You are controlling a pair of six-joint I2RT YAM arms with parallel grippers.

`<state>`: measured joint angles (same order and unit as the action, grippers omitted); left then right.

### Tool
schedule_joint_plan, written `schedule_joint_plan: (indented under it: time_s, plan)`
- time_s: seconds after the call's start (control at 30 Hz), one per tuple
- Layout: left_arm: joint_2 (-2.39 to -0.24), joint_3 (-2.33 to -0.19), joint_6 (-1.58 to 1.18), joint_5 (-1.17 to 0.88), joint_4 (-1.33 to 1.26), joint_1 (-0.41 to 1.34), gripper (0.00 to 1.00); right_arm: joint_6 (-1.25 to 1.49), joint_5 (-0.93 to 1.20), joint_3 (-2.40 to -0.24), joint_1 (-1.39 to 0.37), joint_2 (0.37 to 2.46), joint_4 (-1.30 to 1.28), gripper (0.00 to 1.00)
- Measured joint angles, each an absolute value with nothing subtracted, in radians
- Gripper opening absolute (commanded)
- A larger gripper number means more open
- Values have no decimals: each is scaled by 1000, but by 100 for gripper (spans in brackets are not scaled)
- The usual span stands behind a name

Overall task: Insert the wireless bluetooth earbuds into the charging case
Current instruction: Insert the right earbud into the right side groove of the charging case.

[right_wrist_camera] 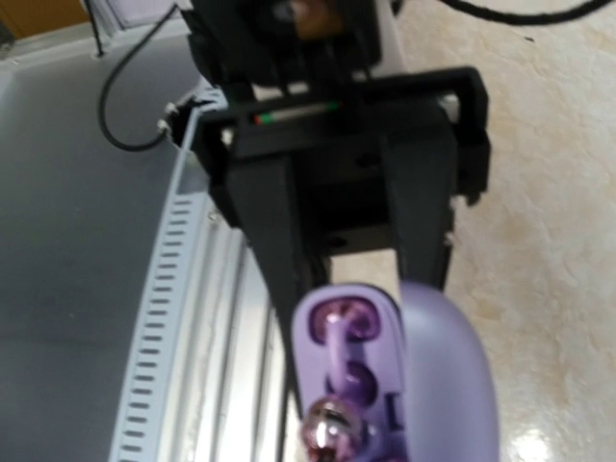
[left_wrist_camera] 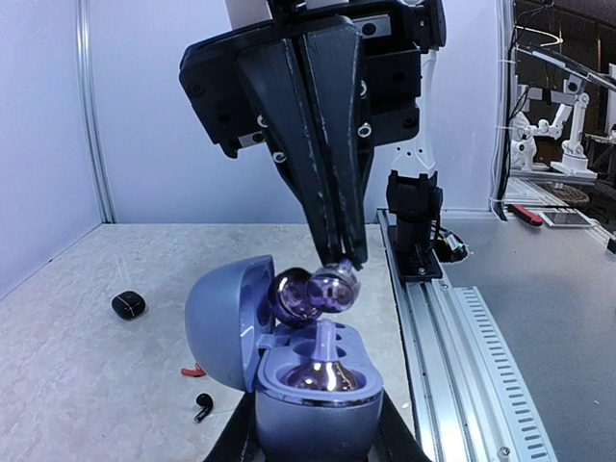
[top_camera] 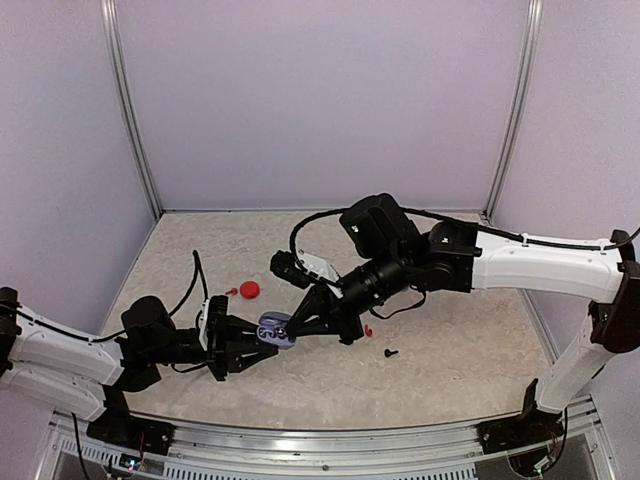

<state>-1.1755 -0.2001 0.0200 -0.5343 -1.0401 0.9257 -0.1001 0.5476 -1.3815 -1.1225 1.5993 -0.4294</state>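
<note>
Over case (left_wrist_camera: 313, 428), earbud (left_wrist_camera: 334, 289) in right end effector (left_wrist_camera: 347, 262)

case (left_wrist_camera: 318, 414): periwinkle blue | earbud (left_wrist_camera: 334, 286): mirrored silvery purple | loose earbud (top_camera: 390, 352): black | table (top_camera: 450, 330): beige marbled

Your lilac charging case (left_wrist_camera: 318, 423) stands upright, its lid swung open. One silvery earbud (left_wrist_camera: 322, 371) sits in a well, stem up. A second silvery earbud (left_wrist_camera: 334, 286) hangs just above the case. A black earbud (left_wrist_camera: 203, 406) lies near the case's lid side.
</note>
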Motion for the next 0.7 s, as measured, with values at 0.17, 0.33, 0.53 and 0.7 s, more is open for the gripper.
schedule_joint_plan:
  time_s: [0.17, 0.33, 0.53, 0.7]
  plan:
    - [-1175, -200, 29, -534, -1040, 926, 0, -79, 578, -1385, -1122, 1599, -430, 0]
    - [-1168, -200, 33, -531, -1041, 926, 0, -47, 611, -1385, -1122, 1599, -429, 0]
    - [-1154, -200, 37, -523, -1040, 926, 0, -13, 628, -1385, -1122, 1599, -429, 0]
    - [-1151, -200, 51, -523, -1039, 927, 0, 9, 623, -1385, -1121, 1599, -430, 0]
